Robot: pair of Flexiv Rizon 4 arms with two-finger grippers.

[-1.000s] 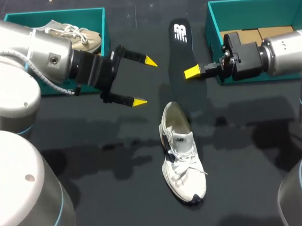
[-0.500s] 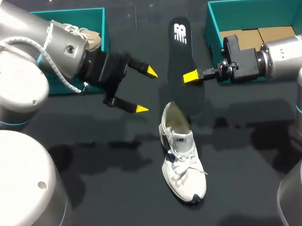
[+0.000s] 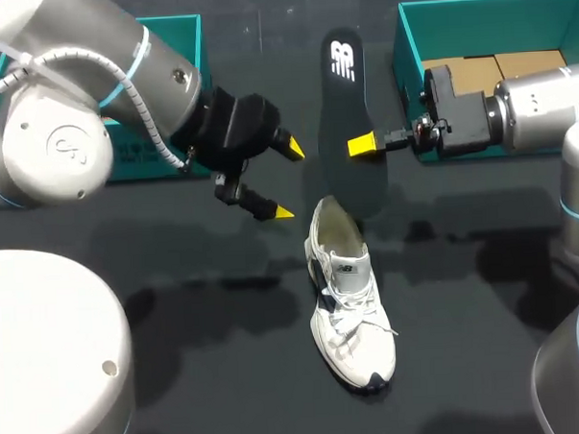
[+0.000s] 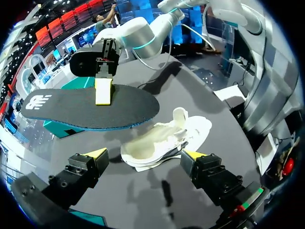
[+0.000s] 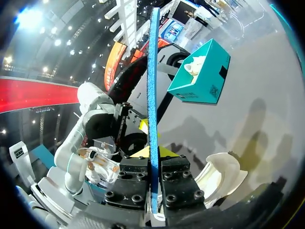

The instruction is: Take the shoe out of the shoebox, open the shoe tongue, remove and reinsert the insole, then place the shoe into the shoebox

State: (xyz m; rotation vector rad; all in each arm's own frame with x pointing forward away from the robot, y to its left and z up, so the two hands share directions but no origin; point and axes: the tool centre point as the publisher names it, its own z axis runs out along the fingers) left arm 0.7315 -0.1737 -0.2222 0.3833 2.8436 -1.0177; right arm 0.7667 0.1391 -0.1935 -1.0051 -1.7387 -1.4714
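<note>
Insole (image 3: pixel 346 90) pinched in right gripper (image 3: pixel 363 145) near shoe (image 3: pixel 346 311); left gripper (image 3: pixel 286 181) spread wide.

White shoe (image 3: pixel 346 296) upright on table (image 3: pixel 181 375), black insole (image 3: pixel 348 118) raised near its heel, teal shoebox (image 3: pixel 492 21) open

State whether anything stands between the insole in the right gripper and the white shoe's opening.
Nothing visible does. The insole, in the right gripper, hangs by the heel of the white shoe; the left gripper, fingers open, sits to one side.
</note>
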